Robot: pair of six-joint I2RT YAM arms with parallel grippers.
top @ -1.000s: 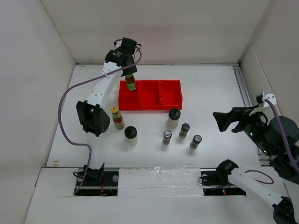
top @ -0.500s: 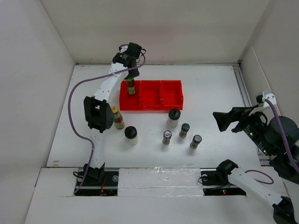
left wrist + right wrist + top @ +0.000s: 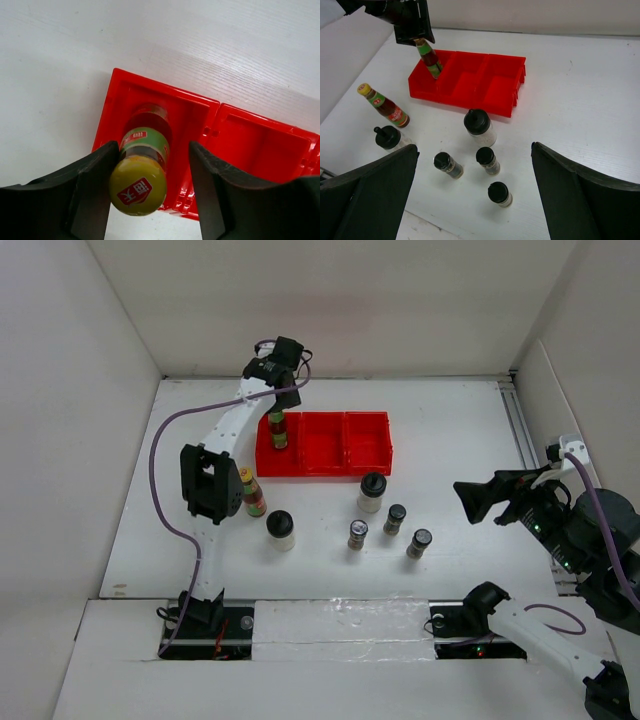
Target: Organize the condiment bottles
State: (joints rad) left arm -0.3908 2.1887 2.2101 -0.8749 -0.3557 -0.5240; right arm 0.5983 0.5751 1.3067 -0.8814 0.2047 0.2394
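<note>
A tall yellow-capped bottle [image 3: 278, 430] stands tilted in the left compartment of the red tray [image 3: 366, 469]. My left gripper [image 3: 277, 410] is open around its cap; in the left wrist view the bottle [image 3: 142, 165] leans on the left finger with a gap to the right finger. A second yellow-capped bottle [image 3: 251, 491], two white jars with black lids [image 3: 280, 530] [image 3: 372, 492] and three dark-capped shakers [image 3: 358, 534] [image 3: 395, 519] [image 3: 419, 543] stand on the table in front of the tray. My right gripper [image 3: 470, 500] is open and empty, high at the right.
The tray's middle and right compartments [image 3: 502, 90] hold nothing. White walls enclose the table at the back and sides. A rail [image 3: 520, 425] runs along the right edge. The left arm's elbow [image 3: 205, 485] hangs beside the second yellow-capped bottle.
My left gripper lowered the yellow-capped bottle into the tray's left compartment, and its fingers now stand apart around the cap. The right arm has hardly moved.
</note>
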